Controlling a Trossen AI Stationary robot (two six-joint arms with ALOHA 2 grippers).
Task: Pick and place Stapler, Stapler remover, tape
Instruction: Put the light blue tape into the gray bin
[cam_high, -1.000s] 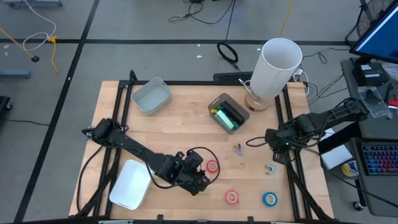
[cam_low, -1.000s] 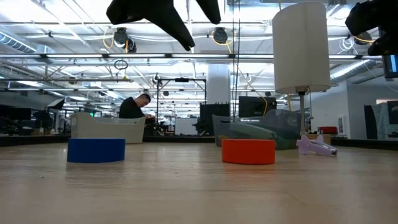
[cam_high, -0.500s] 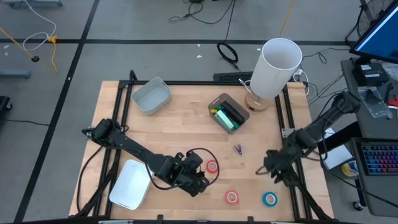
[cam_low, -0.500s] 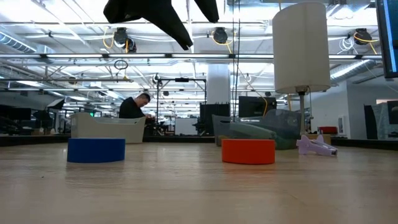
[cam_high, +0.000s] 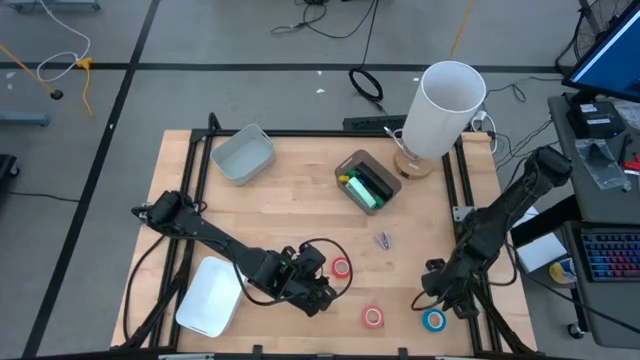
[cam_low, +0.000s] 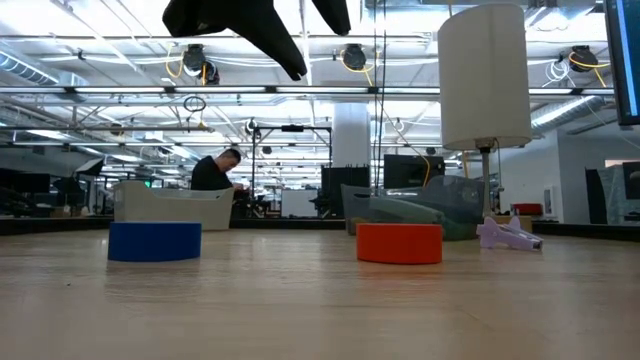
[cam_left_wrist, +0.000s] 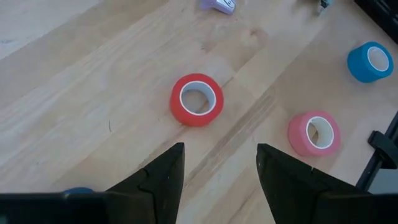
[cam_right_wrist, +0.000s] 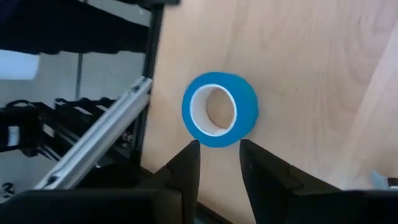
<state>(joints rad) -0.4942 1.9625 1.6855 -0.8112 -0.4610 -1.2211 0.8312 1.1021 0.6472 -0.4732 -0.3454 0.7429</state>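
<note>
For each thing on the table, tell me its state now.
Left gripper: open, empty, above the table.
Right gripper: open, empty, near the blue tape roll.
Blue tape roll: lying flat, untouched.
Red tape roll: lying flat.
Pink tape roll: lying flat.
Grey bin: empty.

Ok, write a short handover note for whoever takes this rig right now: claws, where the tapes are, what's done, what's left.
Left claw: open, empty, hovering short of the red tape.
Right claw: open, empty, just short of the blue tape by the table's front right edge.
Pink tape lies on the table between the red and blue ones.
Small purple item sits loose mid-table; organizer tray and grey bin at the back, white tray front left.
Done: no tape is held or in a container.
Left: pick and place all the visible tapes.
</note>
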